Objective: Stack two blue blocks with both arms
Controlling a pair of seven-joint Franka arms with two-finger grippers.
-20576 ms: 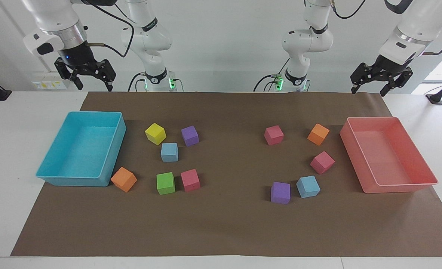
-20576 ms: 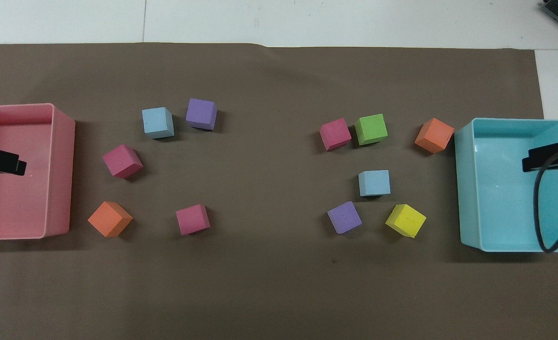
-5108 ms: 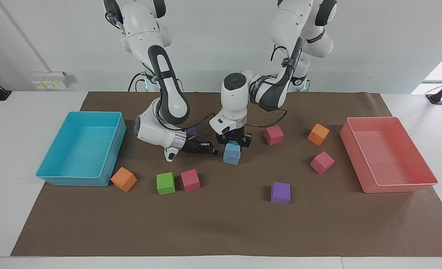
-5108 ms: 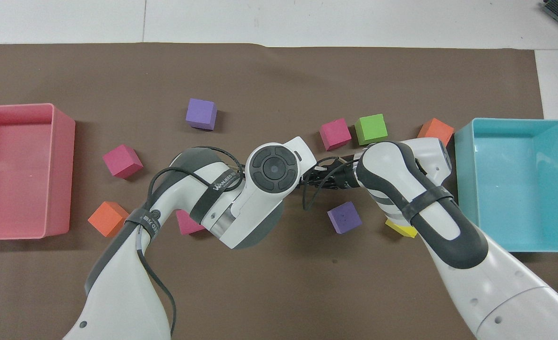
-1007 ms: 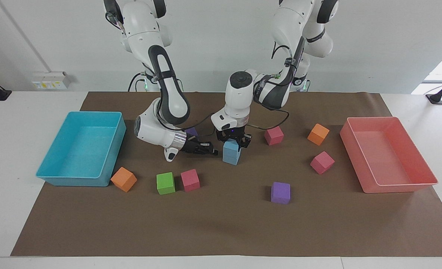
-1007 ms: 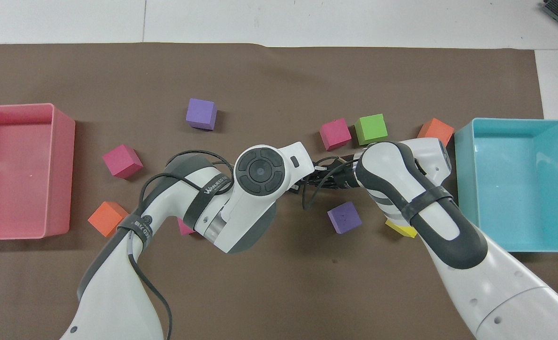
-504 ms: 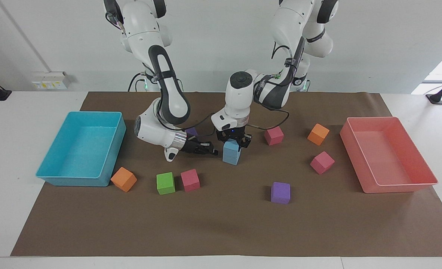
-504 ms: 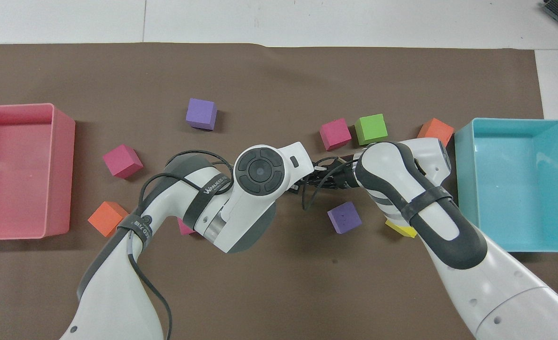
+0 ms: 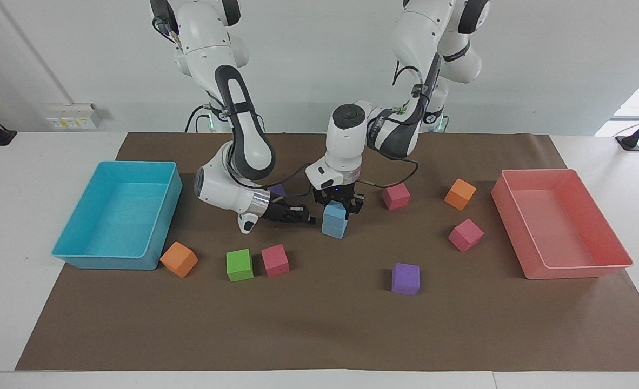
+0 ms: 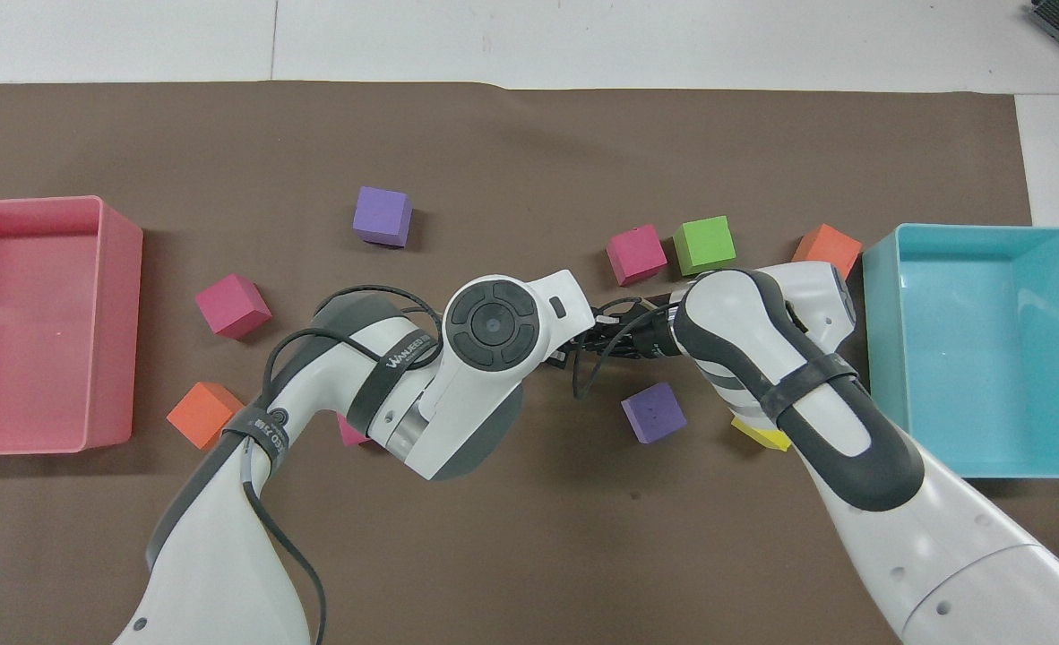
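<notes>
Although the two light-blue foam cubes already stand one on the other at the middle of the bench, the task is not quite closed out. The upper blue cube (image 9: 335,212) rests on the lower blue cube (image 9: 333,229), a little askew. The left hand (image 9: 337,206) sits around the upper cube; whether it grips or has let go cannot be told. The right hand (image 9: 301,217) lies low just beside the stack, clenched and empty. What is left, in all likelihood, is releasing and drawing both arms away without toppling it.
</notes>
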